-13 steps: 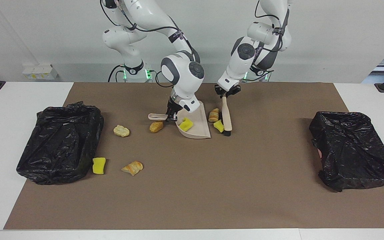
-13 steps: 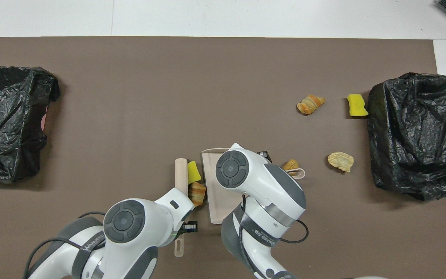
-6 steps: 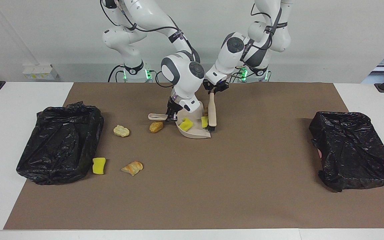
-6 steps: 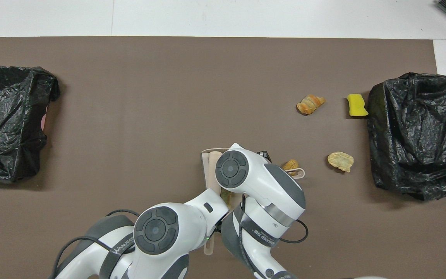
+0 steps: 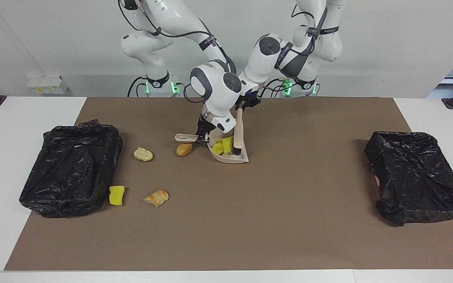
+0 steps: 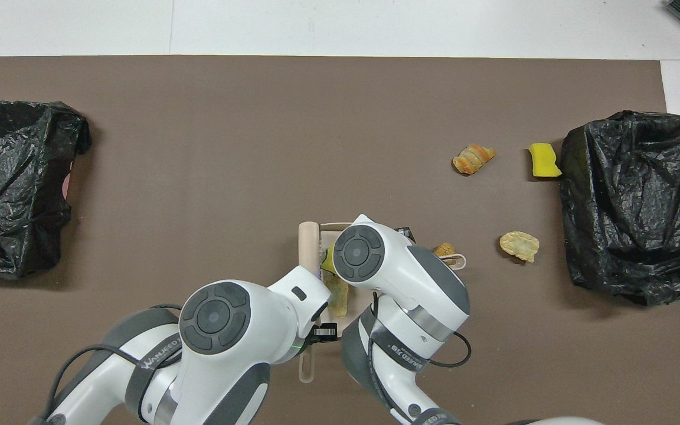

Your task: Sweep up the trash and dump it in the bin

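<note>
My right gripper [image 5: 201,137] is shut on the handle of the beige dustpan [image 5: 232,158], which rests on the mat. My left gripper [image 5: 246,104] is shut on the beige brush [image 5: 238,131], whose bristles stand inside the pan. Two yellow sponge chunks [image 5: 222,147] lie in the pan against the bristles, and a brown bit [image 6: 338,298] shows there from overhead. On the mat toward the right arm's end lie a bread bit [image 5: 184,149] beside the pan handle, a pale piece [image 5: 143,154], a croissant bit [image 5: 156,197] and a yellow sponge [image 5: 116,195].
A bin lined with a black bag [image 5: 71,169] stands at the right arm's end, with the yellow sponge touching it. Another black-bagged bin [image 5: 417,177] stands at the left arm's end. A brown mat [image 5: 250,220] covers the table.
My left gripper has dragged the brush toward the right arm's end, pushing a yellow sponge chunk and a croissant bit off the mat into the dustpan. The dustpan has stayed put.
</note>
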Available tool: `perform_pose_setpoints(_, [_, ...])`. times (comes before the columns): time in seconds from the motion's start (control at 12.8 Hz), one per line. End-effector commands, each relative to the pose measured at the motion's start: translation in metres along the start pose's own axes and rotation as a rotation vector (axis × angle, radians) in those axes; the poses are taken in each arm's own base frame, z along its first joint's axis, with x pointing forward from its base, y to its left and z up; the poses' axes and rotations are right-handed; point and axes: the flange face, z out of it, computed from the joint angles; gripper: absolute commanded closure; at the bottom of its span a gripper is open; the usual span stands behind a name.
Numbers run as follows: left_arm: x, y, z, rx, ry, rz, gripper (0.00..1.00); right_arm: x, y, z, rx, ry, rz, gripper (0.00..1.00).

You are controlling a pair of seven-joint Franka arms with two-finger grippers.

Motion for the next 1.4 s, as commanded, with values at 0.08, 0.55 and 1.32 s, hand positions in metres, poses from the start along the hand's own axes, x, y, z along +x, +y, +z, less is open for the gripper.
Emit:
perform_pose_setpoints(0.08, [-0.008,-0.022,-0.004,0.035,-0.055,-0.067,1.0,-0.009,0.015,0.002,0.002,0.019,-0.028,1.0])
perform_pose_setpoints(0.55, [-0.025,-0.016,-0.001,0.077,-0.007,-0.053,1.0,-0.012,0.017,0.001,0.004,0.026,-0.02,1.0])
perform_pose_setpoints(1.32, [0.061,0.051,0.003,-0.129,0.221,-0.028,1.0,-0.013,0.015,0.0,0.007,0.018,-0.039,1.0])
